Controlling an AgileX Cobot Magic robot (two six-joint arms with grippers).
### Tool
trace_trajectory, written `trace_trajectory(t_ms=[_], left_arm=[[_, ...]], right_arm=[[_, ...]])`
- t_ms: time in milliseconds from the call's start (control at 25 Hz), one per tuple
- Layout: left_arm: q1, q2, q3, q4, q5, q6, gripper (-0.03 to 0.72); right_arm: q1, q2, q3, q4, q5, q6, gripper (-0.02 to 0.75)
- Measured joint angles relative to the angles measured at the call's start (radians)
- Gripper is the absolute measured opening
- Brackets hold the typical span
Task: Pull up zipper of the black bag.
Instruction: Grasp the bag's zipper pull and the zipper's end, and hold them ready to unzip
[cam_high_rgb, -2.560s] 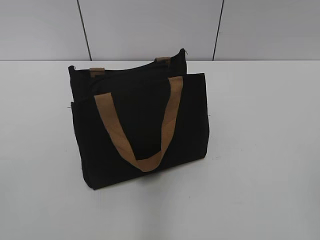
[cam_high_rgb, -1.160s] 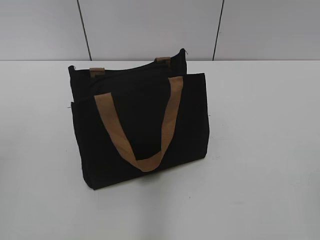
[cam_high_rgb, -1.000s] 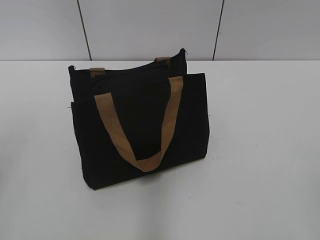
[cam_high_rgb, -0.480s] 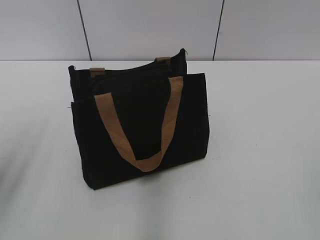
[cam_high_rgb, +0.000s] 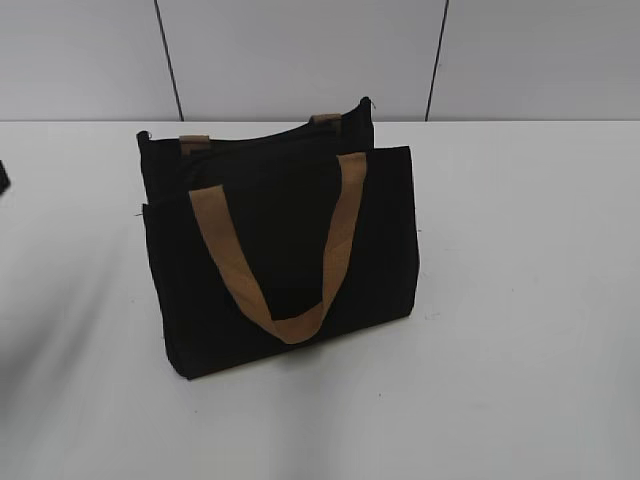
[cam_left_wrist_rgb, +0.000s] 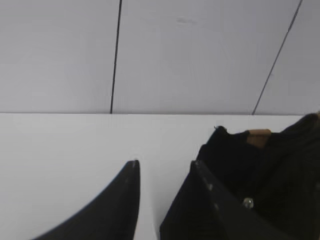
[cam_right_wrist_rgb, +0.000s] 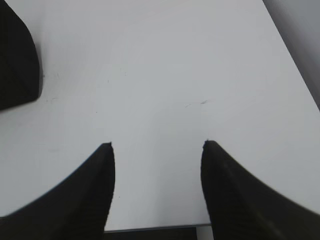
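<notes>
Exterior view shows us the white tabletop (cam_high_rgb: 520, 300) first, and on it, left of centre, the rectangular black fabric bag (cam_high_rgb: 285, 260) with its tan webbing loop handle (cam_high_rgb: 280, 255) hanging down the front. The bag has not shifted over the last seconds. What is new is a small dark shape, which we take to be part of the left arm, at the table's far left edge (cam_high_rgb: 3, 175), absent half a second earlier; we read this as the start of the approach, with no contact yet made.

From its wrist camera, the left gripper (cam_left_wrist_rgb: 162, 167) has its fingers spread with nothing between them, well above the table, just left of the bag's left end. The right gripper (cam_right_wrist_rgb: 157, 147) is likewise parted and empty, above bare table with the bag's corner off to its left.

In the left wrist view we can pick out what looks like the zipper's silver pull tab along the bag's top edge.
</notes>
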Motion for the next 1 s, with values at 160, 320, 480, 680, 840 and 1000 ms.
trace_trajectory(t_ms=[160,320,480,680,840,1000], left_arm=[[-0.025,0.176,0.006,0.032,-0.067,0.000,0.255],[-0.035,0.337,0.007,0.056,-0.157,-0.001,0.255],[-0.036,0.489,0.007,0.124,-0.276,-0.001,0.255],[-0.037,0.663,0.007,0.161,-0.425,-0.001,0.268],[-0.039,0.757,0.007,0.193,-0.552,-0.001,0.355],[-0.039,0.826,0.005,0.235,-0.616,-0.002,0.390]], right_arm=[[0.000,0.000,0.000,0.001,0.000,0.000,0.433],[0.000,0.000,0.000,0.001,0.000,0.000,0.433],[0.000,0.000,0.000,0.001,0.000,0.000,0.433],[0.000,0.000,0.000,0.001,0.000,0.000,0.433],[0.000,0.000,0.000,0.001,0.000,0.000,0.433],[0.000,0.000,0.000,0.001,0.000,0.000,0.433]])
